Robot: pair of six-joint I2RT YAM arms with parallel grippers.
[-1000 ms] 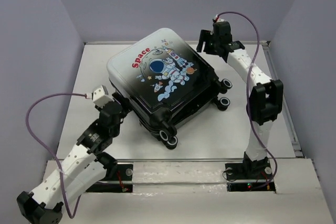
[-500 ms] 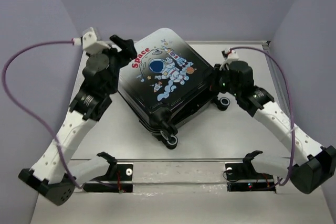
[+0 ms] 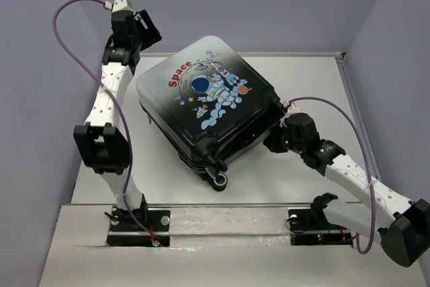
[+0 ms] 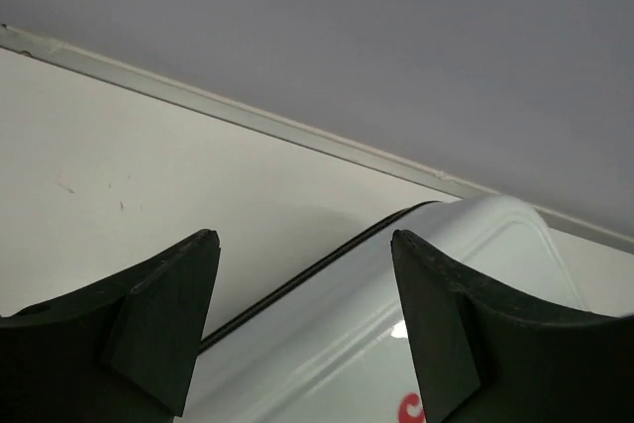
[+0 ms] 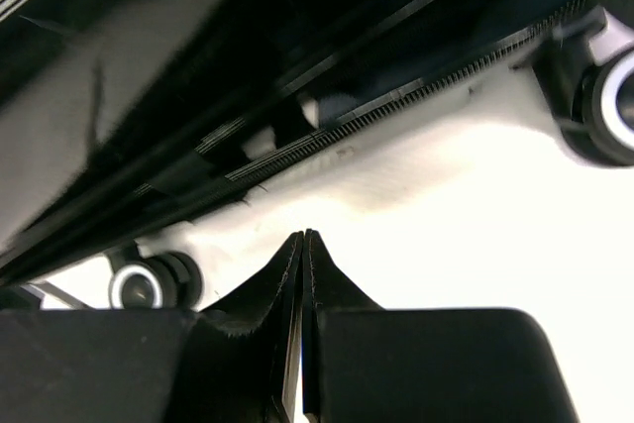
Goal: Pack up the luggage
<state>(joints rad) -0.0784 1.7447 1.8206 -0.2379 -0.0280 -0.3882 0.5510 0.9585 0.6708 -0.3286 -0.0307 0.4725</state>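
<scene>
The luggage [image 3: 201,105] lies flat and closed on the table, astronaut and red "Space" print facing up. My left gripper [image 3: 149,30] hangs high over its far-left corner, open and empty. In the left wrist view the white shell [image 4: 357,344] and its black seam show below the open left gripper [image 4: 302,238]. My right gripper [image 3: 272,142] sits low by the case's right side near the wheels, shut on nothing. In the right wrist view the shut right gripper [image 5: 303,235] points at the black zipper edge of the luggage [image 5: 198,76], a short way off it.
The white table [image 3: 289,186] is boxed in by grey walls on the left, back and right. Black caster wheels [image 3: 216,178] stick out at the case's near corner. In the right wrist view, wheels stand left [image 5: 149,284] and right [image 5: 614,96] of the fingers.
The left arm rose from the case's near-left side to above its far-left corner, jaws wider. The right arm dropped from the far right to the case's right side and shut.
</scene>
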